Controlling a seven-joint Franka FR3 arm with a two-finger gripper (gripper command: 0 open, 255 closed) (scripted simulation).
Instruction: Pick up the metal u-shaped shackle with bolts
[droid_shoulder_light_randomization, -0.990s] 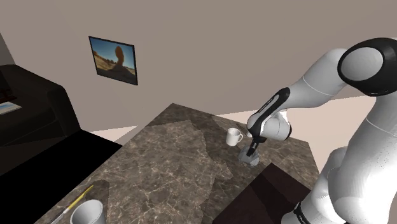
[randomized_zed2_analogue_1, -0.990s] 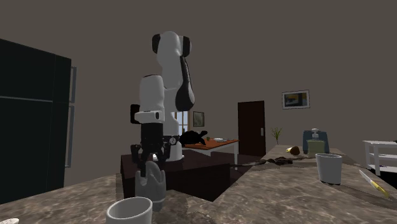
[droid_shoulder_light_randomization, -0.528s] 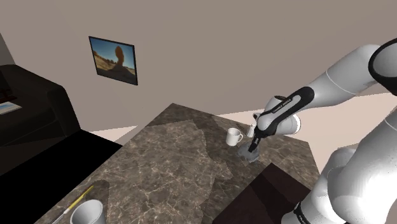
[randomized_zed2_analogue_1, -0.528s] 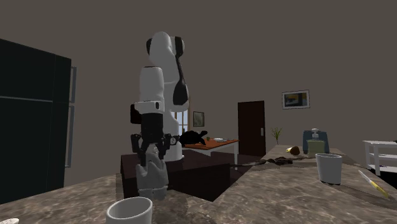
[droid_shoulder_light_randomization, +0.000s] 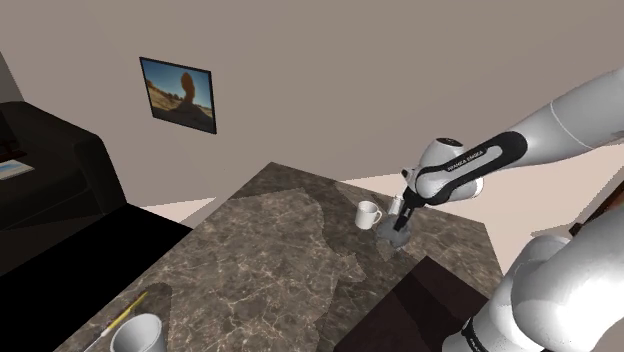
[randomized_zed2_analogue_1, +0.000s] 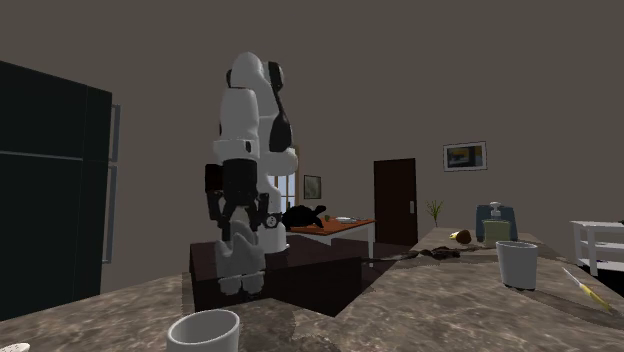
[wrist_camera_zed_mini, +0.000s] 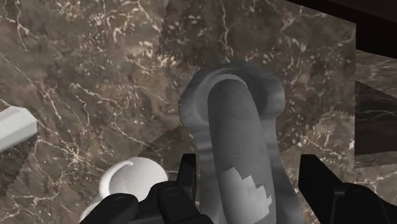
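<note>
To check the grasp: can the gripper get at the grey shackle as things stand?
Probably yes: the grey shackle is already between the fingers of the gripper, which seem to clasp it. The white mug beside it blocks nothing.

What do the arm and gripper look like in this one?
The arm has rounded white links with dark bands at the joints; one band carries small white lettering. The gripper is all black, with two blocky fingers.
</note>
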